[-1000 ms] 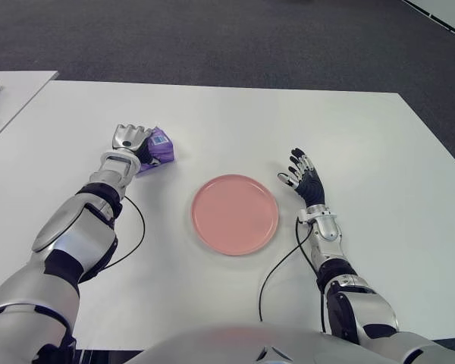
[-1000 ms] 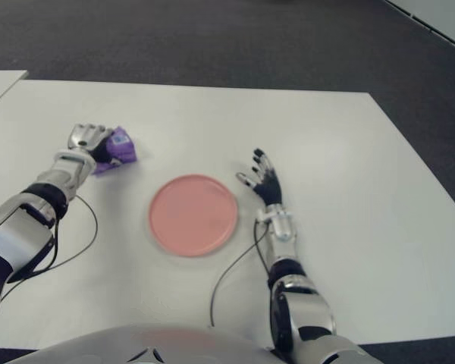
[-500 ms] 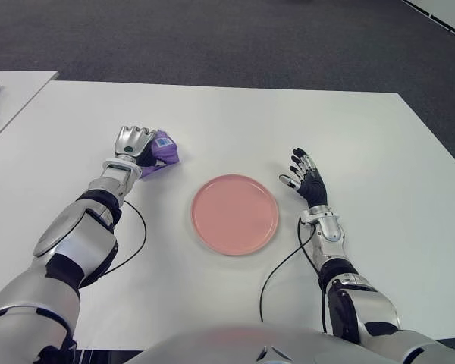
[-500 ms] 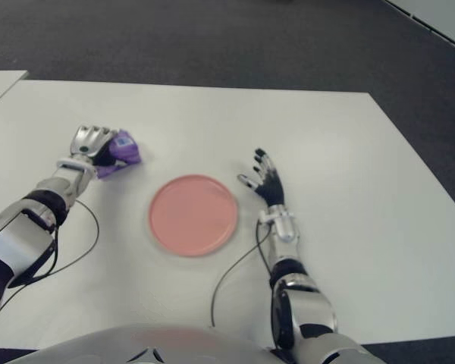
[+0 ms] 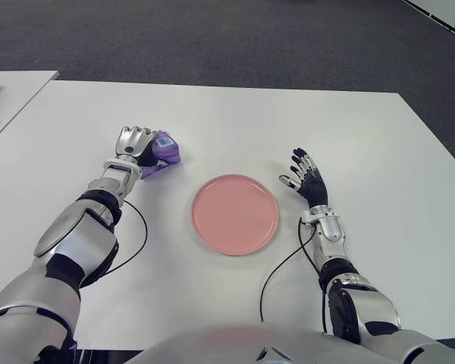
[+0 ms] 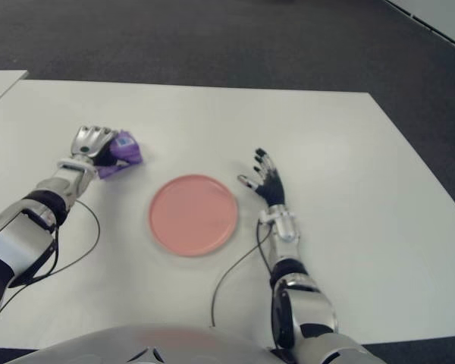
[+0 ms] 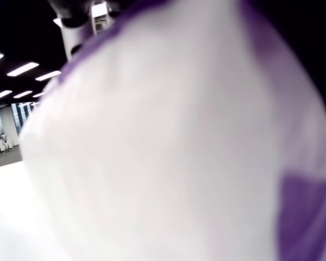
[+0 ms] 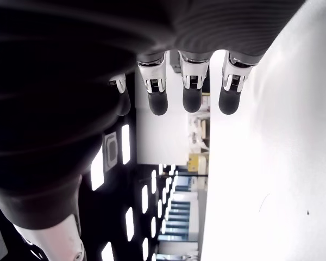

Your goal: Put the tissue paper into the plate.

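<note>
Nearest the robot, the pink plate (image 5: 236, 214) lies flat on the white counter (image 5: 364, 129). Just to the plate's right, the right robot hand (image 5: 305, 179) shows with its fingers (image 8: 190, 93) spread and nothing in them. Farther back, off the plate's left and well apart from it, the left robot hand (image 5: 135, 142) is curled around the purple tissue paper (image 5: 164, 149) pack, which fills the left wrist view.
</note>
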Available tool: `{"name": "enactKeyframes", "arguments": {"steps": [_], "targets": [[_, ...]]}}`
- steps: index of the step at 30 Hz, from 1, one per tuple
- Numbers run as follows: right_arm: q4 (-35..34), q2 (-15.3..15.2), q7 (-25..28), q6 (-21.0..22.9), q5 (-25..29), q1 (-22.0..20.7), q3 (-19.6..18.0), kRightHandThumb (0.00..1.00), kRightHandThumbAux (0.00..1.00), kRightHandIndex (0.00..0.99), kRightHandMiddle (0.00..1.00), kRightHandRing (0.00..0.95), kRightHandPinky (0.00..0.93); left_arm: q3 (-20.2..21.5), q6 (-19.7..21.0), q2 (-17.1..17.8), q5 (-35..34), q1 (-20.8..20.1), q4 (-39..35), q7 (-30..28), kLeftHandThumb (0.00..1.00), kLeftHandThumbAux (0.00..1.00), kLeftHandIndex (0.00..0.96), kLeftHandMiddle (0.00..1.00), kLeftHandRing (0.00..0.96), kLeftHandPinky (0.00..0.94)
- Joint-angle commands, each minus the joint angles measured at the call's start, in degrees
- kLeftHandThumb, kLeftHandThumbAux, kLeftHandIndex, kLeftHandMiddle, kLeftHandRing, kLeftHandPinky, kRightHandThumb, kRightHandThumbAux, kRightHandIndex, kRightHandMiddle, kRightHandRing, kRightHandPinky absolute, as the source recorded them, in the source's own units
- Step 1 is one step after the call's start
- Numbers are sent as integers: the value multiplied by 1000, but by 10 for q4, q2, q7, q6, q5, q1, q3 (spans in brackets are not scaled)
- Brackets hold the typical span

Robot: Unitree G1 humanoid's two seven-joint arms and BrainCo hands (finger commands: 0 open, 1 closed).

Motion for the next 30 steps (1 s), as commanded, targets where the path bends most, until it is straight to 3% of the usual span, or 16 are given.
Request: {"name": "enactKeyframes", "arguments": {"steps": [1,8,12,17,23,30], "targets": [[34,9,-1,21,1,41,-1,0,790,0,0,0,0,-6,-8,-14,4,28,12,-12,959,643,463,485,485,727],[37,9,-2,16,0,39,-1,0,793,0,0,0,0,-2,-12,-13,0,29,12,-4,960,642,463,489,484,733],[38,9,-2,4,-1,40,-1,0,802,0,0,0,0,2,-12,-12,-3,25,12,-1,960,641,463,464,555,756],[36,10,0,0,-1,40,0,0,805,0,0,0,1,10,-12,-10,-7,15,10,3,960,642,463,455,573,758],[36,8,4,-7,-5,40,3,0,796,0,0,0,0,24,-27,6,-17,-16,0,15,954,648,430,453,569,747],[39,7,1,-4,-6,37,3,0,790,0,0,0,0,50,-52,21,-28,-54,-42,55,958,644,460,446,569,693]]}}
